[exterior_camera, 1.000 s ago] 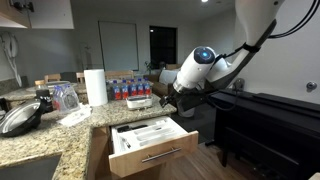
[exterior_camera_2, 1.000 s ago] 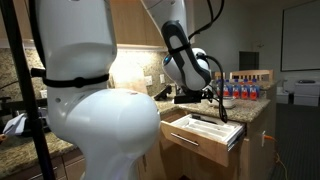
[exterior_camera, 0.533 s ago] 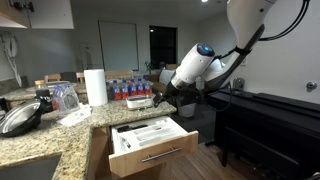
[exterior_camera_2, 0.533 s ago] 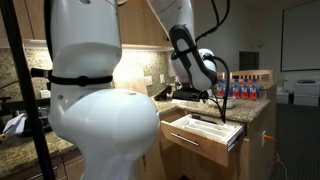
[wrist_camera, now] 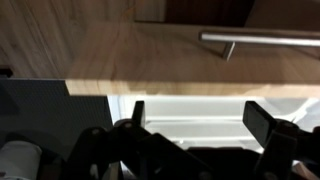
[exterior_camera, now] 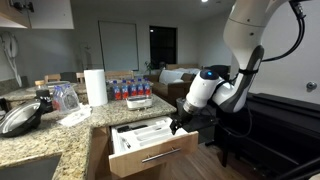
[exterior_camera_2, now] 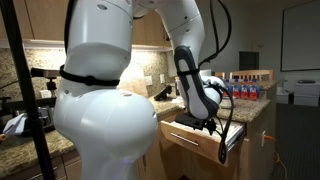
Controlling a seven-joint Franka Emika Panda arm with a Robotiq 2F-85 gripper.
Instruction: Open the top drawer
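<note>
1. The top drawer (exterior_camera: 128, 163) is standing pulled well out from under the table (exterior_camera: 40, 145), and it is showing open in both exterior views (exterior_camera_2: 190, 143).
2. A slim silver handle (exterior_camera: 160, 155) is running across the flat light-wood front. A white cutlery tray (exterior_camera: 143, 131) is lying exposed inside.
3. The hand (exterior_camera: 180, 126) is hanging low at the drawer's right side, near the far right corner and about level with the rim. In an exterior view the hand (exterior_camera_2: 207, 122) is sitting just over the open drawer. I can't tell whether it's touching the wood.
4. The hand is spread wide. In the wrist view (wrist_camera: 197, 118) its dark fingers (wrist_camera: 137, 112) are standing far apart with nothing between them, so it's gripping nothing.
5. The wrist view is looking onto a light-wood panel (wrist_camera: 110, 50) with a silver bar (wrist_camera: 262, 38) at the upper right and a pale white area below it. I can't tell which front that is.
6. The white arm (exterior_camera: 250, 30) is arching in from the upper right and bending down to the hand.
7. On the table beyond the drawer:
   - a paper towel roll (exterior_camera: 95, 87) is standing upright;
   - a row of bottles (exterior_camera: 130, 90) is sitting just right of the roll;
   - a dark pan (exterior_camera: 20, 118) is sitting at the left.
</note>
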